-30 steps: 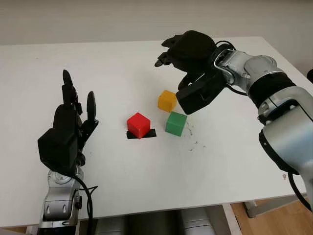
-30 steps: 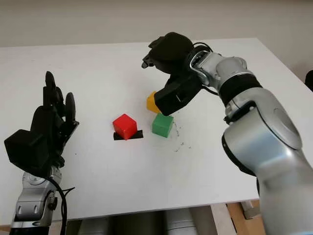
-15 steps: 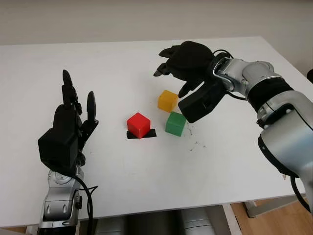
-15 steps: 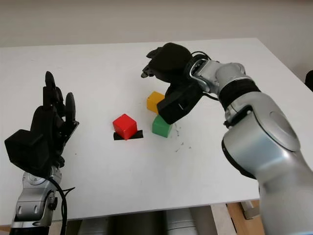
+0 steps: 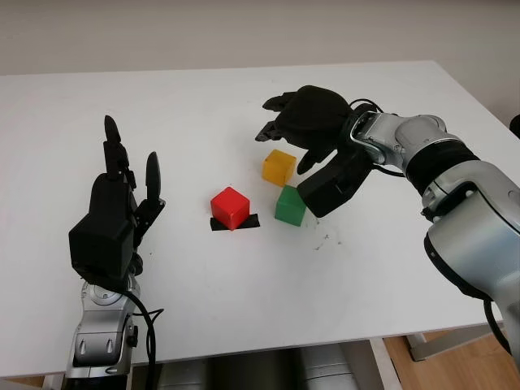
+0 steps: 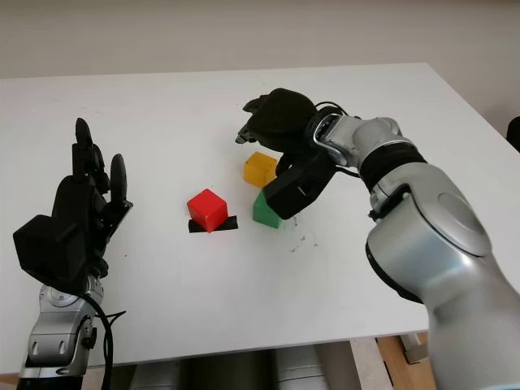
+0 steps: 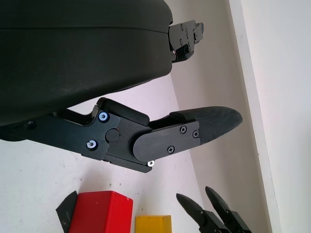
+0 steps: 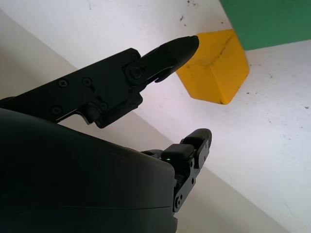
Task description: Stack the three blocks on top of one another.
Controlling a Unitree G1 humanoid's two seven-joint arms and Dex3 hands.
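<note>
The right robot hand (image 5: 305, 122) has been lowered, open and empty, just above and behind the yellow block (image 5: 278, 166), nearer than the left.

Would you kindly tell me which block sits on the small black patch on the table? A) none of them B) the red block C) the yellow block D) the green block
B: the red block sits on the black patch, whose edges show at its base, while the yellow block and the green block stand on the bare white table.
</note>
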